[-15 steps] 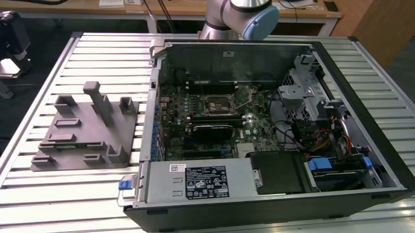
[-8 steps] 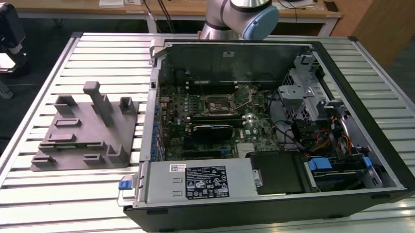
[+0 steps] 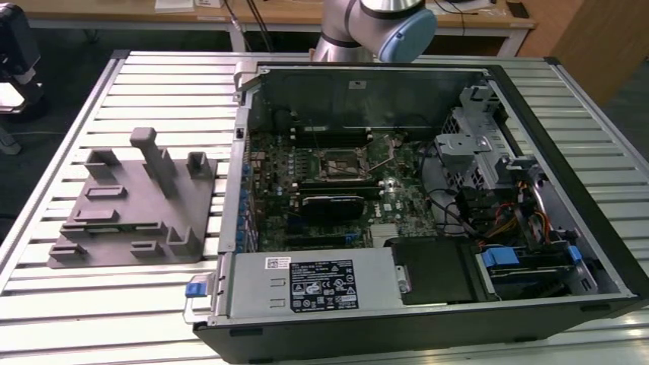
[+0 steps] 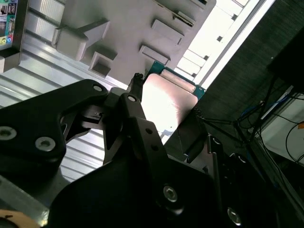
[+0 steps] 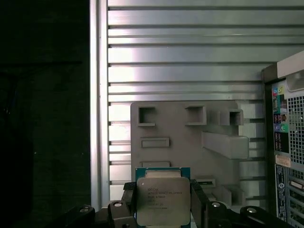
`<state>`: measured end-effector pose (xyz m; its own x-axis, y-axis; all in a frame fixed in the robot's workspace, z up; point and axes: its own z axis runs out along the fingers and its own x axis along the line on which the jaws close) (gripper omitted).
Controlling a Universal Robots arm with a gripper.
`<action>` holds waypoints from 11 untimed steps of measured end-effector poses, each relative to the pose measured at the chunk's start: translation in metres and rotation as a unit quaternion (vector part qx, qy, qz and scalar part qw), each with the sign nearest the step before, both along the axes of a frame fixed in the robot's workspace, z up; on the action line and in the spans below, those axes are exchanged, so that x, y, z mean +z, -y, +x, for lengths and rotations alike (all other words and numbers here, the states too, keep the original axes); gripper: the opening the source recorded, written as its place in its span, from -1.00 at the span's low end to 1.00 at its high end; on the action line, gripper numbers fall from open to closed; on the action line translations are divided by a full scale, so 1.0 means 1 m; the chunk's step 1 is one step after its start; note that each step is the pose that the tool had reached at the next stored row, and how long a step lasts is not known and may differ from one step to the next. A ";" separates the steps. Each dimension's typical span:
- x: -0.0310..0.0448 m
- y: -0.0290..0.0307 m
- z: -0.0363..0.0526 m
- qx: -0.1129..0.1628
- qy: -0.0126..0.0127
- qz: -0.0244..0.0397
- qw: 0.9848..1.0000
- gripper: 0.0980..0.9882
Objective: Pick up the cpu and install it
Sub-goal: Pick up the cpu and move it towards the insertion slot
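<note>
The cpu (image 5: 163,200), a thin square chip with a pale silver top and a green edge, sits between the black fingers (image 5: 127,199) of my gripper (image 5: 163,206), which is shut on it. In the second wrist view the cpu (image 4: 167,97) shines bright between the same fingers (image 4: 134,90). It hangs off to the side of the grey fixture block (image 5: 185,142) on the slatted table. In the exterior view the open computer case (image 3: 568,152) shows its motherboard with the square cpu socket (image 3: 345,161) near the middle; the arm (image 3: 378,26) stands behind the case.
The grey fixture block (image 3: 132,205) with upright posts lies at the exterior view's left of the case. The table's slatted metal top (image 3: 163,84) ends at a dark floor edge (image 5: 95,95). The case's rear panel (image 5: 287,142) is close by. A power supply (image 3: 315,283) fills the case's front.
</note>
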<state>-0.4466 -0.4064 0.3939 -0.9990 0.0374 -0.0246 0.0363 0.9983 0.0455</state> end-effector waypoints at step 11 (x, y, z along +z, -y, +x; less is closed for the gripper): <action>-0.0001 0.0000 0.0195 0.000 0.000 0.000 1.000 0.00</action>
